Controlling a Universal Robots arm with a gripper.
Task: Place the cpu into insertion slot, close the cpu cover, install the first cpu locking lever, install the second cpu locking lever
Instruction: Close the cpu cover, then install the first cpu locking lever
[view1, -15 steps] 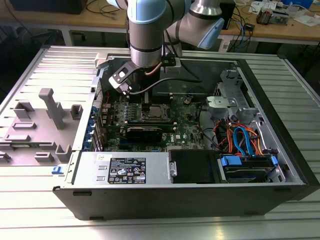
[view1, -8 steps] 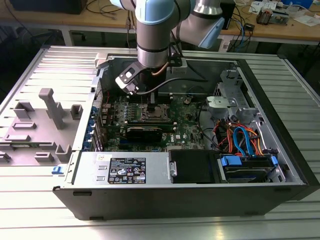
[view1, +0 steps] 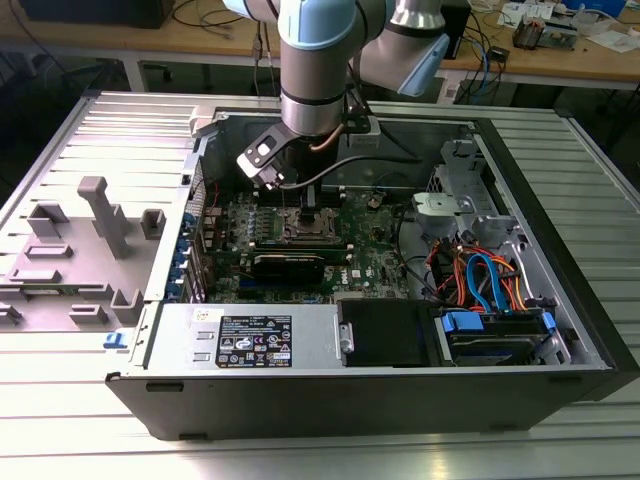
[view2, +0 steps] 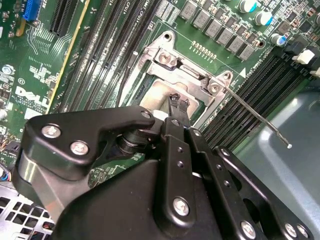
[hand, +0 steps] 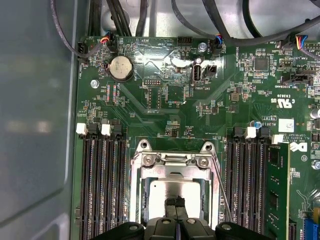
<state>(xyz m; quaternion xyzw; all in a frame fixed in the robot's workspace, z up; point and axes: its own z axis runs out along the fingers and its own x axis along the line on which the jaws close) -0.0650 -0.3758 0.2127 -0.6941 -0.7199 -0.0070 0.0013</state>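
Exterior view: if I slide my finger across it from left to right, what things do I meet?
First the grey plastic blocks → gripper → silver metal bracket → orange and blue cables.

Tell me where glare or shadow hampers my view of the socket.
First wrist view: the cpu top reflects pale light, with the gripper covering part of it. Second wrist view: the cpu cover glints brightly. Exterior view: the insertion slot sits dim beneath the arm.
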